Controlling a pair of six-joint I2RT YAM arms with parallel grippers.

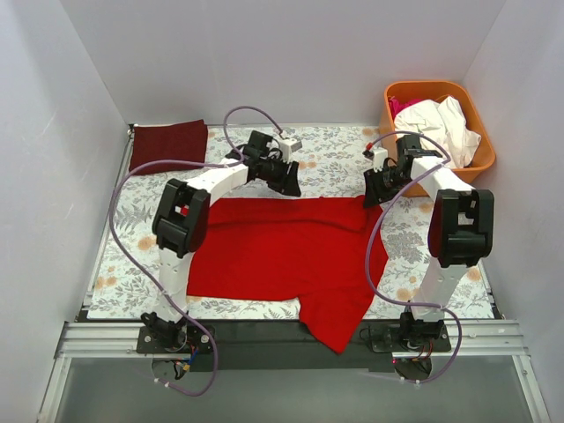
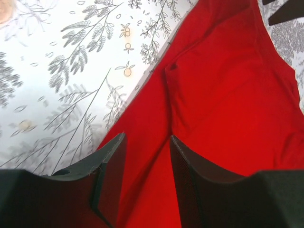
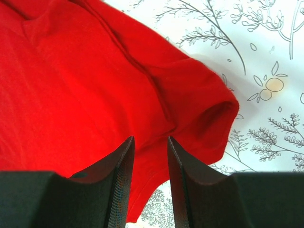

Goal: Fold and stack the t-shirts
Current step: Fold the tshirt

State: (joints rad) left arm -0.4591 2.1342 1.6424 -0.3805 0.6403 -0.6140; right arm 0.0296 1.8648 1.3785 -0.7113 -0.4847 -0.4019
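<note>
**Both grippers are at the far edge of the red shirt, fingers apart**

I have the red t-shirt (image 1: 282,247) lying spread out in the middle of the table, on the flowery tablecloth (image 1: 335,145). It lies mostly flat, which is how I want it for folding. One end of it hangs over the near edge of the table, between the two arm bases.

My left gripper (image 2: 147,137) is low over the far edge of the shirt, near the middle. My right gripper (image 3: 150,138) is low over the far right corner, next to a sleeve (image 3: 209,109). I think the grippers sit apart so the edge can be lifted straight and not sag in the middle. Both grippers have their fingers apart. I can see red cloth through each gap, lying below, and nothing is pinched.

The red shirt is soft and thin, with gentle wrinkles and a raised seam line. The end of the sleeve stands open like a little round tunnel. The gripper fingers are black and hard, with sloped tips.

The dark maroon t-shirt (image 1: 169,144) is folded into a neat flat rectangle at the far left corner. I guess the stack is meant to grow there. The white t-shirt (image 1: 445,128) is bunched up and lumpy inside the orange plastic tub (image 1: 483,159) at the far right. It is not yet folded. The tub looks smooth and stiff, with rounded corners.
</note>
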